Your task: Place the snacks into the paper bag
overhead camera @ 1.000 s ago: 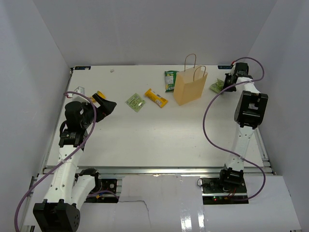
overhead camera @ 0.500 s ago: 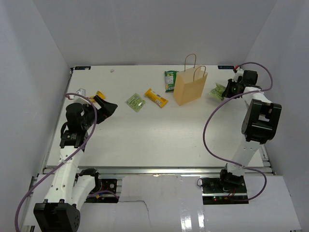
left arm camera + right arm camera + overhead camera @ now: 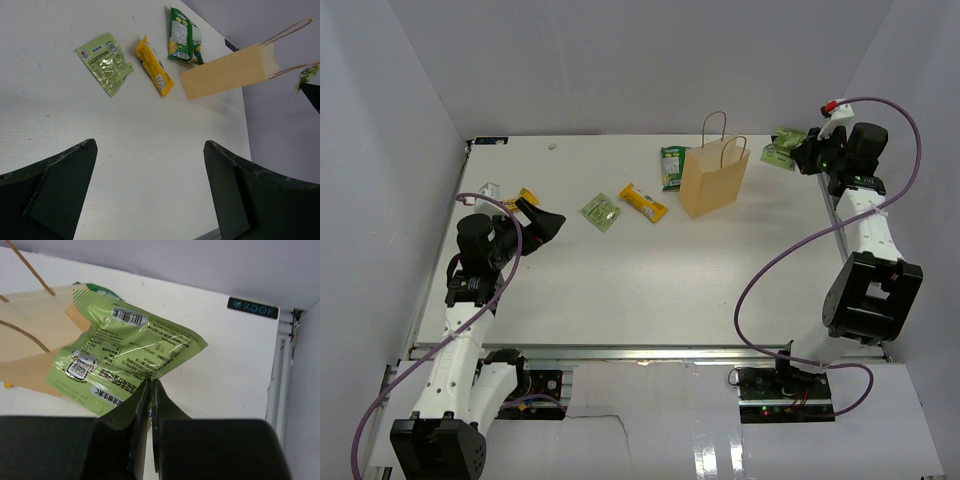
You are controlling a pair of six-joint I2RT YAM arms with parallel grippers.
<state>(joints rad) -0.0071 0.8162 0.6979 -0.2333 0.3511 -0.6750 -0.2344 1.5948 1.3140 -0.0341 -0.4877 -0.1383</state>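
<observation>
Nearest the bottom edge of the top view, the two arm bases sit at the near rim of the white table [image 3: 640, 290].

Left arm: it reaches up the left side of the frame. The left gripper [image 3: 544, 222] points toward the centre of the table. In the left wrist view the same left gripper [image 3: 150, 150] has its two dark fingers [image 3: 55, 195] spread wide, with only bare table between them. A yellow packet [image 3: 527, 197] lies just beside this gripper, on its upper-left side.

Middle of the table: a pale-green square [image 3: 601, 212] lies flat, and the yellow-orange bar [image 3: 644, 202] lies just to its right, apart from it. Both also show in the upper part of the left wrist view, the square [image 3: 105, 62] left of the bar [image 3: 155, 72].

Farther back: the paper bag [image 3: 714, 180] stands upright with its two handles looped above the mouth. The green pouch [image 3: 673, 167] lies at the bag's left side, partly hidden behind it.

Upper right corner: the right gripper [image 3: 800, 156] is raised beside the bag's handles. Its jaws are closed on the lower edge of a second pale-green packet [image 3: 132, 360], pinched between the fingertips. In the top view this held packet [image 3: 782, 148] sits to the right of the bag, not touching it.
</observation>
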